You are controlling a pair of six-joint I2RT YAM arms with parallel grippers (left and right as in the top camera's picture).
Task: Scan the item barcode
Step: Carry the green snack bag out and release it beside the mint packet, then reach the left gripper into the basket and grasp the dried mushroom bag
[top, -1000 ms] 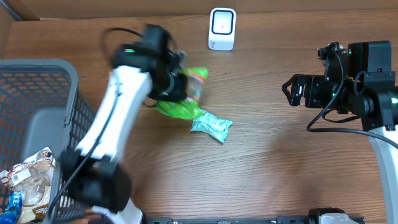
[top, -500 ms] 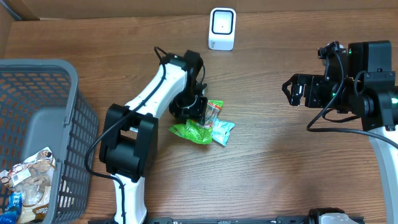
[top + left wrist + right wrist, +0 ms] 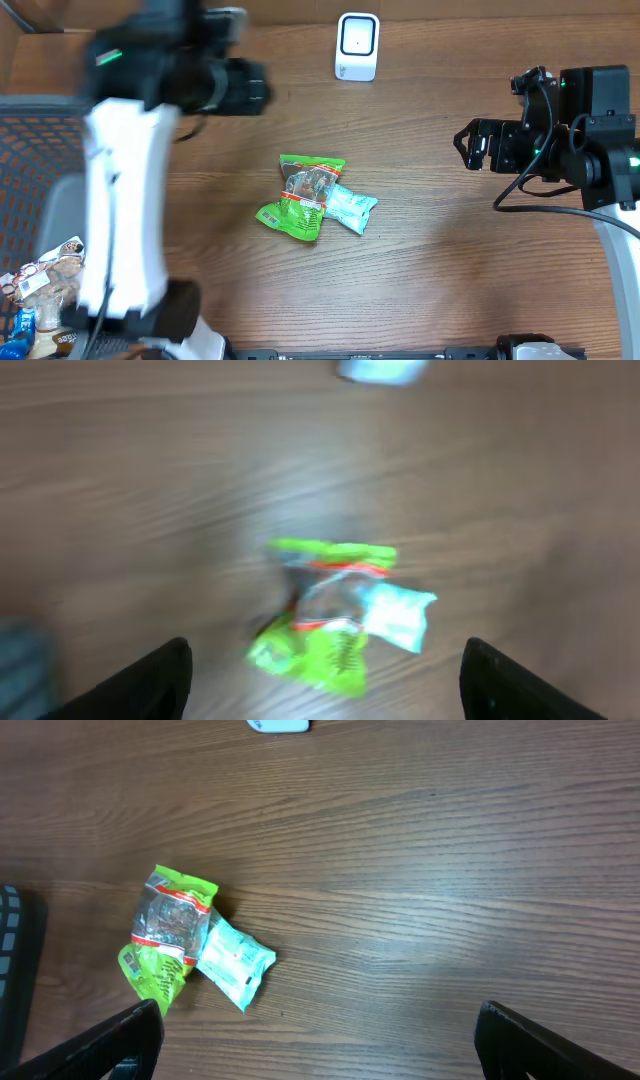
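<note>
We find bare bench (image 3: 450, 280) on every side of the two packets in the middle, the green snack packet (image 3: 303, 195) and the pale teal packet (image 3: 350, 208), which lie touching. The white scanner (image 3: 357, 46) stands at the far edge, well apart from them. To the left, the wire basket (image 3: 40, 140) and the left arm (image 3: 120, 200) above it close that side. The right pincer (image 3: 466, 148) hangs well clear on the right, jaws apart.
</note>
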